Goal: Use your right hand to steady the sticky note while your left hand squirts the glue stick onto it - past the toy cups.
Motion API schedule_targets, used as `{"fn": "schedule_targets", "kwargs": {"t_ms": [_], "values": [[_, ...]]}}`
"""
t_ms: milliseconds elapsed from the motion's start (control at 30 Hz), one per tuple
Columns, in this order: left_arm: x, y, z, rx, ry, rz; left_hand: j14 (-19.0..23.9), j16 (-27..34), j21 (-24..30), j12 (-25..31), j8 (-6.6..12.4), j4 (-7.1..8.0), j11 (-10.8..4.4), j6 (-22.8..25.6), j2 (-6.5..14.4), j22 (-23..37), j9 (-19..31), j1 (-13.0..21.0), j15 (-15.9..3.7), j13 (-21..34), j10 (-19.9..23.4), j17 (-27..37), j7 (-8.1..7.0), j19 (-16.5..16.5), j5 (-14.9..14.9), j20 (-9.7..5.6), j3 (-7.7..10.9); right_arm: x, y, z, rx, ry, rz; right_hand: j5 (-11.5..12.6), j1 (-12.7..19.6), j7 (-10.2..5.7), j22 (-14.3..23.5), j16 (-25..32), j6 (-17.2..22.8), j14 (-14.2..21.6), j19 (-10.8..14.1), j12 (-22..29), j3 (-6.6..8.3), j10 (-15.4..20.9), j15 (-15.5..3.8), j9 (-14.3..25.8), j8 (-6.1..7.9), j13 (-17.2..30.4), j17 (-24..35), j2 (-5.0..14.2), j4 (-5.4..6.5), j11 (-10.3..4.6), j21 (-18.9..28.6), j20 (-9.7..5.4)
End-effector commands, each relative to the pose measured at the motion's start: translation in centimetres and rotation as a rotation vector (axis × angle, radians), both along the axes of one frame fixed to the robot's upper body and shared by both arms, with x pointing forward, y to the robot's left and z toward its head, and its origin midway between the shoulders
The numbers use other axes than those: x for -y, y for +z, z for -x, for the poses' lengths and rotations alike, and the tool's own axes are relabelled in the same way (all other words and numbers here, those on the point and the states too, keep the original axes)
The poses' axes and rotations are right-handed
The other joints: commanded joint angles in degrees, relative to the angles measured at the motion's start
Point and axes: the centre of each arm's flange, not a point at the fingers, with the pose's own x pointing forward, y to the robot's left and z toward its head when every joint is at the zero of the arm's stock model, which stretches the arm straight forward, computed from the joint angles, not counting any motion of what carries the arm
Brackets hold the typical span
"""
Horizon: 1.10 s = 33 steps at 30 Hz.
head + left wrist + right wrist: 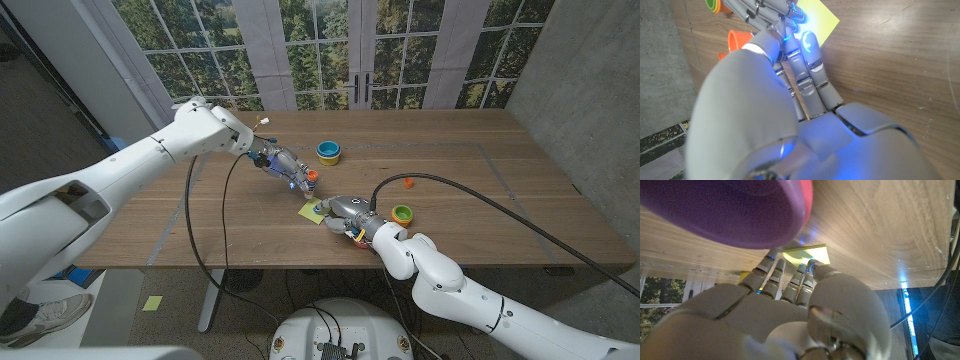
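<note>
Glossy white arm shells, silver-grey segmented fingers [810, 75] — blue lights at fingertips, black cables trailing

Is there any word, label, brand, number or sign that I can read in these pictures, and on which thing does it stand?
None can be read.
Sticky note: plain yellow, no writing visible.
Toy cups, blue and green: no print visible.
Left hand and right hand: no lettering visible.
Glue stick: too small to tell.
</note>
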Motion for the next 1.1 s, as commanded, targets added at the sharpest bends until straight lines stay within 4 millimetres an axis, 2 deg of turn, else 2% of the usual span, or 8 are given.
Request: {"fn": "schedule_targets", "kwargs": {"t_ms": [33, 67, 200, 300, 400, 800, 1100], "values": [[0.8, 0.0, -0.4, 0.051, -0.005, -0.051, 6.94, -0.15, -0.37, 0.25, 0.14, 0.57, 0.91, 1.47, 0.58, 0.15, 0.29, -0.10, -7.15, 6.37, 9.48, 0.17, 2.57, -0.11, 0.55, -6.36, 0.37, 0.3, 0.3, -0.5, -0.016, -0.003, 0.012, -0.36, -0.23, 0.45, -0.06, 0.36, 0.68, -0.03, 0.09, 0.44, -0.40, 0.36, -10.71, 0.09, 0.29, 0.06, 0.21, -0.35, -0.06, 0.65, 0.42, -5.11], [0.8, 0.0, -0.5, 0.046, -0.004, -0.049, 6.92, -0.19, -0.40, 0.25, 0.15, 0.57, 0.87, 1.50, 0.59, 0.14, 0.29, -0.09, -7.16, 6.43, 9.48, 0.17, 2.58, -0.13, 0.56, -6.37, 0.37, 0.3, 0.3, -0.5, -0.011, -0.008, 0.010, -0.40, -0.36, 0.93, -0.09, 0.41, 0.73, 0.01, 0.19, 0.53, -0.70, 0.56, -10.52, 0.09, 0.25, 0.07, 0.23, -0.46, -0.12, 0.97, 0.48, -5.33], [1.0, -0.1, -0.6, 0.043, -0.002, -0.059, 6.92, -0.24, -0.39, 0.20, 0.17, 0.56, 0.87, 1.55, 0.59, 0.16, 0.30, -0.11, -7.16, 6.43, 9.53, 0.17, 2.67, -0.11, 0.58, -6.38, 0.34, 0.3, 0.4, -0.6, -0.011, -0.020, 0.011, -0.48, -0.60, 1.14, -0.12, 0.43, 0.88, 0.01, 0.23, 0.56, -1.17, 0.60, -10.46, 0.10, 0.24, 0.07, 0.24, -0.69, -0.20, 1.45, 0.51, -5.38], [1.2, -0.4, -0.8, 0.043, -0.011, -0.063, 6.97, -0.27, -0.40, 0.16, 0.15, 0.56, 0.95, 1.53, 0.63, 0.16, 0.31, -0.11, -7.15, 6.50, 9.50, 0.19, 2.65, -0.12, 0.60, -6.40, 0.33, 0.3, 0.4, -0.6, -0.008, -0.019, 0.012, -0.08, 0.34, 1.22, -0.16, 0.26, 1.74, 0.14, 0.09, 0.76, -0.36, 1.11, -10.62, 0.10, 0.43, 0.07, 0.04, 0.16, -1.03, 1.53, 0.51, -5.22], [1.6, -0.8, -1.0, 0.027, -0.034, -0.060, 6.99, -0.32, -0.60, 0.00, 0.14, 0.54, 1.00, 1.49, 0.64, 0.10, 0.32, -0.09, -7.14, 6.50, 9.33, 0.20, 2.58, -0.39, 0.63, -6.38, 0.36, 0.3, 0.4, -0.6, 0.000, -0.021, 0.019, 0.09, 0.76, 1.43, -0.17, 0.28, 2.35, 0.33, 0.08, 0.99, -0.01, 1.70, -10.65, 0.11, 0.56, 0.07, 0.01, 0.36, -1.33, 1.62, 0.54, -5.24], [2.0, -1.7, -1.3, -0.002, -0.038, -0.085, 6.76, -0.67, -0.79, -0.20, 0.06, 0.51, 1.26, 1.18, 0.75, 0.13, 0.39, -0.02, -7.15, 6.82, 9.20, 0.23, 2.39, -0.78, 0.67, -6.42, 0.37, 0.4, 0.6, -0.7, -0.005, -0.012, 0.022, 0.32, 1.30, 2.46, -0.20, 0.56, 4.42, 0.78, 0.14, 1.55, 0.34, 3.42, -10.77, 0.13, 0.97, 0.08, 0.27, 0.36, -1.38, 1.59, 0.70, -5.29], [2.2, -2.0, -0.8, 0.052, -0.026, -0.170, 6.48, -0.88, -0.95, -0.32, 0.12, 0.55, 1.16, 1.08, 0.83, 0.14, 0.53, -0.08, -7.16, 7.21, 8.91, 0.33, 2.18, -1.11, 0.66, -6.37, 0.37, 0.4, 0.7, -0.7, -0.005, -0.012, 0.025, 0.33, 1.41, 2.88, -0.21, 0.67, 5.14, 0.93, 0.16, 1.61, 0.29, 3.77, -10.65, 0.14, 1.05, 0.08, 0.38, 0.26, -1.42, 1.92, 0.77, -5.24]]}}
